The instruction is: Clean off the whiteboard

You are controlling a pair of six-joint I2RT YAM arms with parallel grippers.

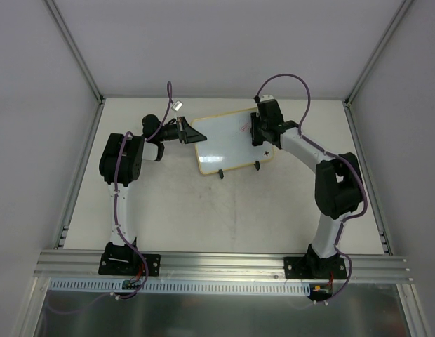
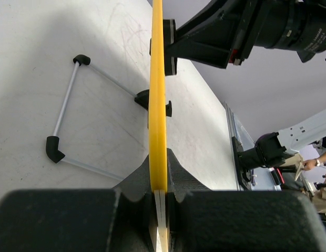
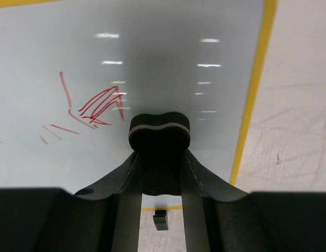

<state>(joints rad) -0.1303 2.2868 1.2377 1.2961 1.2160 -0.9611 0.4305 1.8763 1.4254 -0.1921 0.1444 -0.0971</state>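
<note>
Where the whiteboard sits: toward the far middle of the table (image 1: 203, 210), turned at a slant, between the 2 arms.
Whiteboard (image 1: 228, 144): rectangle with rounded corners, glossy white face, yellow rim; the left wrist view shows it edge-on as a thin yellow strip (image 2: 158, 79).
Red marks (image 3: 94, 105): a scribble of slanted strokes and a few loose dashes on the white face, near the far right corner in the top view (image 1: 245, 128).
Corner mark (image 1: 266, 152): small black cross at the near right corner.
Clip feet: 2 small black clips (image 1: 222, 173) (image 1: 257, 166) on the near long edge.
Stand (image 2: 65, 105): thin silver rods joined by black elbow pieces, running from a black clip on the rim out over the table.
Left gripper (image 1: 184, 131): clamped on the left edge of the whiteboard; its black fingers (image 2: 176, 176) pinch the rim from both sides.
Right gripper (image 1: 263, 130): over the right part of the board, closed on the eraser.
Eraser (image 3: 160, 128): black, bone-shaped, with a pale layer and a green edge, facing the white face just right of the red marks; whether it touches cannot be told.
Table: off-white, matt, scuffed with faint grey streaks.
Walls (image 1: 217, 42): plain pale grey panels on 3 sides.
Rail (image 1: 224, 263): ribbed aluminium bar along the near edge, carrying both black arm bases.
Cables (image 1: 288, 78): purple, looping along each arm.
</note>
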